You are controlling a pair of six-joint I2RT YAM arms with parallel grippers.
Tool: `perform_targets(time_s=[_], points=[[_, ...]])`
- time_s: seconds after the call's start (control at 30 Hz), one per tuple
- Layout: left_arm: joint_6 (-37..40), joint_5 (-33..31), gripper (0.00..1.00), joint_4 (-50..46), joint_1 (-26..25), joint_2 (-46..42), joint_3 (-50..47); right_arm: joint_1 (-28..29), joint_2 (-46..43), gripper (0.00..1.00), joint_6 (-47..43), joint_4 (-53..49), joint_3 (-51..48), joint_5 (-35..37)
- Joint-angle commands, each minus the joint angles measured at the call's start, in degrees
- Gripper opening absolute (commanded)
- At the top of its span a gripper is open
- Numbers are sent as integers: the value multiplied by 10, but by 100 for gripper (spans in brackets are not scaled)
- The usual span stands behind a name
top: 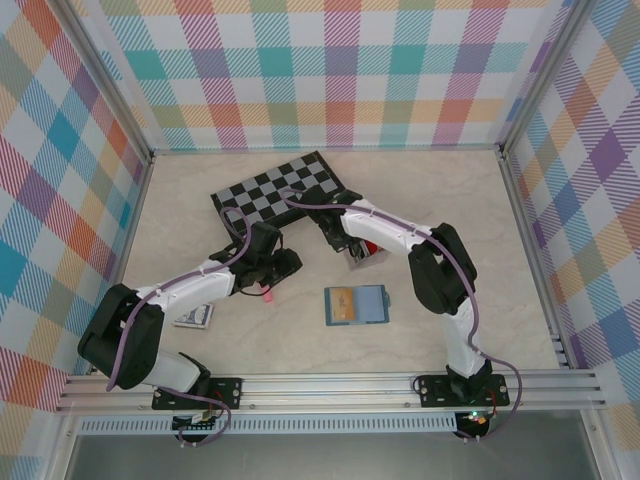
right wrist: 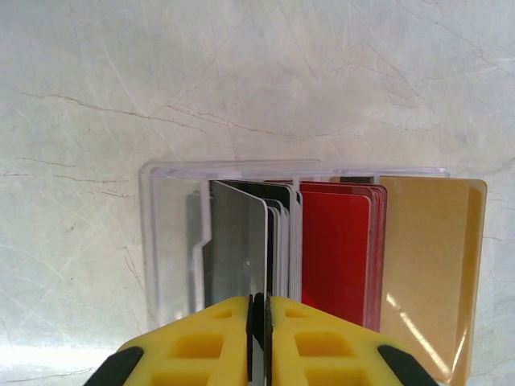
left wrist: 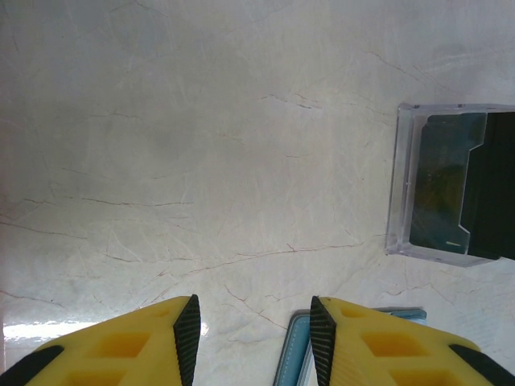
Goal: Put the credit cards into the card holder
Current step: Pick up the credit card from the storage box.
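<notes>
Left arm stretches forward and inward, left end effector (left wrist: 255,338) with fingers parted, nothing between them. Right arm folds at the elbow and reaches inward, right end effector (right wrist: 259,318) closing on one card (right wrist: 237,241).

Plaid walls (top: 340,70) in teal, orange, pink and purple close you in on three sides, with metal posts (top: 105,80) at the back corners. Your table (top: 450,200) is pale marble-look with thin dark veins, evenly lit; a metal rail (top: 330,385) runs along its near edge.
</notes>
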Motion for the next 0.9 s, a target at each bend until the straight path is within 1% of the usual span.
perform_targets(time_s=[0.0,0.27,0.4,0.57,0.67,0.73,0.87], points=[[-3,3,43,5,7,3,-3,-2,-21,12,-6,-15,-8,12],[1,20,43,15,7,3,2,-3,-70,6,12,-12,-13,-60],[5,47,43,33,7,-1,12,-17,-135,4,29,13,-41,-138],[1,110,46,88,7,-4,23,-59,-247,2,71,80,-126,-270],[-10,156,49,131,7,0,34,-98,-316,2,107,134,-197,-354],[-14,178,50,151,7,6,45,-125,-363,2,132,174,-247,-396],[-26,211,50,176,7,22,68,-169,-428,0,172,244,-330,-470]])
